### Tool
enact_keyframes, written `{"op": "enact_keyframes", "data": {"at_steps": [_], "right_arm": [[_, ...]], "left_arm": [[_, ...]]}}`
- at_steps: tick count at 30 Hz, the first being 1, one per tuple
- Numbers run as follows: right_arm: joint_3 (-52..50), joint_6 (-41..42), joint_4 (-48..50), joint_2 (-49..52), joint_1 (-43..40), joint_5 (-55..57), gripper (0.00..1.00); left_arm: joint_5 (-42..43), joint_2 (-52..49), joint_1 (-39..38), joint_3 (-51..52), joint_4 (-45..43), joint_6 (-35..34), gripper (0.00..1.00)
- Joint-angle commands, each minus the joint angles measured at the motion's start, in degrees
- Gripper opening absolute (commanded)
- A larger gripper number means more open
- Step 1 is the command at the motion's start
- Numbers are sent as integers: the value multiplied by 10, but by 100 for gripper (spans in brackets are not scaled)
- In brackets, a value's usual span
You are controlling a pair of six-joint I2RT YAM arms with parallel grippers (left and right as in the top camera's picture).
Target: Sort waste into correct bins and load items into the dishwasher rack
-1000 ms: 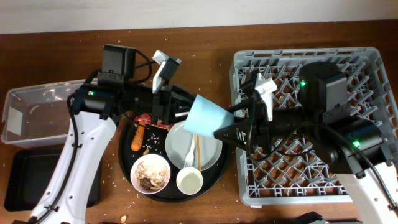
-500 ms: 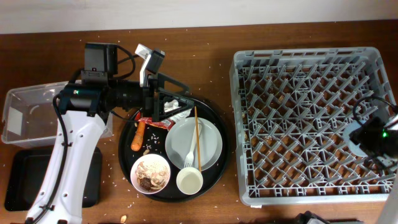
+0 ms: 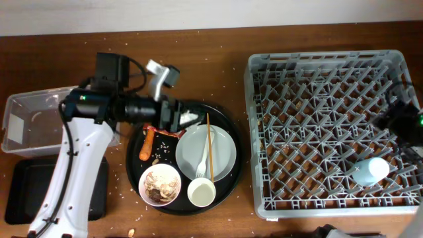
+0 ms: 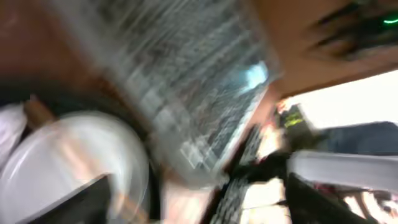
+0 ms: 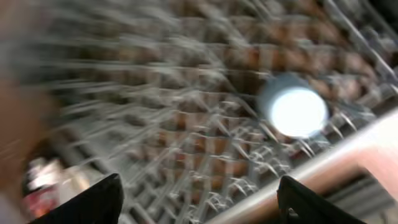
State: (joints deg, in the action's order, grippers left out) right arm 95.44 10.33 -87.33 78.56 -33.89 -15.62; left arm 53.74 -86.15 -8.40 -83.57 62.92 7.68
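Note:
The light blue cup [image 3: 369,170] lies in the front right of the grey dishwasher rack [image 3: 330,59]; the blurred right wrist view shows it [image 5: 292,112] among the pegs. My right gripper [image 5: 199,208] is open and empty above the rack, its arm at the right edge [image 3: 404,122]. My left gripper [image 3: 174,118] is open, high above the crumpled white tissue [image 3: 190,118] at the back of the round black tray [image 3: 231,192]. On that tray are the red wrapper [image 3: 162,130], carrot piece [image 3: 146,147], white plate [image 3: 221,155] with fork [image 3: 201,166] and chopsticks [image 3: 209,135], bowl of food scraps [image 3: 160,184] and small white cup [image 3: 201,192].
The clear tub [image 3: 36,119] stands at the far left, with the shallow black rectangular tray [image 3: 23,192] in front of it. Loose rice grains are scattered over the wooden table [image 3: 218,73]. The left wrist view is heavily blurred.
My right gripper carried the blue cup from over the round tray to the rack, let it go, and pulled back to the right edge. My left gripper shifted slightly high above the tissue.

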Motion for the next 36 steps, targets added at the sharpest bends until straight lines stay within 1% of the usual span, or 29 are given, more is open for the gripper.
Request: {"op": "enact_keyframes", "data": {"at_steps": [1,3,4,5,6,8,9,11,12,13,14,15,16,17,19,20,21,22,23,24,25,26,28,29,31,32,33,35,36], "right_arm": [[21,-46,24,-108,101,-115,80],[21,-43,25,-146,179,-103,87],[21,-43,18,-151,202,-90,88],[21,-41,8,-152,216,-82,88],[21,-41,-2,-152,223,-77,88],[21,-41,-12,-144,223,-77,88],[21,-41,-12,-140,223,-77,88],[20,-41,-12,-131,223,-77,88],[20,-41,-12,-129,223,-77,88],[20,-41,-12,-123,223,-77,88],[20,-41,-12,-121,223,-77,88],[20,-41,-12,-120,223,-77,88],[20,-41,-12,-119,223,-77,88],[20,-42,-14,-119,223,-77,88],[19,-41,-33,-119,223,-77,88],[19,-42,-48,-119,223,-77,88],[18,-42,-62,-119,223,-78,88],[18,-45,-69,-119,223,-82,88],[15,-88,-70,-120,234,-134,87],[13,-116,-67,-120,254,-184,85],[6,-125,-47,-120,294,-236,84],[-13,-114,3,-119,353,-261,84],[-41,-59,79,-118,429,-262,84],[-63,-26,169,-115,503,-262,84],[-66,-23,262,-105,572,-257,84],[-66,-23,294,-98,585,-245,84],[-66,-19,299,-93,586,-216,84],[-66,-26,304,-88,585,-210,84],[-66,-54,316,-87,586,-212,84]], "left_arm": [[-314,-1,-79,1,84,-57,69],[-424,-1,-172,18,137,-125,64],[-444,-1,-200,36,142,-152,62],[-448,-1,-224,64,139,-179,58],[-447,-1,-247,106,123,-207,57],[-445,-1,-273,180,79,-233,55],[-446,-1,-283,213,53,-234,52],[-446,-1,-290,246,22,-235,47],[-446,-1,-290,267,-4,-235,46],[-446,-1,-290,292,-32,-245,39],[-445,-1,-290,297,-40,-259,15],[-445,0,-289,293,-43,-259,4],[-429,2,-279,269,-31,-259,0],[-415,3,-271,232,-5,-259,0],[-415,9,-255,141,58,-244,0],[-415,15,-235,77,88,-229,0],[-403,23,-203,25,96,-211,0],[-371,30,-172,-6,88,-192,0],[-233,34,-107,-37,43,-141,0],[-100,31,-59,-38,-9,-115,0],[2,21,-23,-38,-47,-106,0],[154,-4,11,-38,-89,-97,0],[281,-26,16,-38,-111,-71,0],[310,-38,6,-38,-111,-68,0],[318,-38,-10,-38,-111,-67,0],[345,-38,-14,-38,-116,-67,0],[365,-38,-14,-38,-119,-68,0],[365,-37,-15,-38,-119,-68,0],[365,-37,-17,-38,-119,-68,0]]}}
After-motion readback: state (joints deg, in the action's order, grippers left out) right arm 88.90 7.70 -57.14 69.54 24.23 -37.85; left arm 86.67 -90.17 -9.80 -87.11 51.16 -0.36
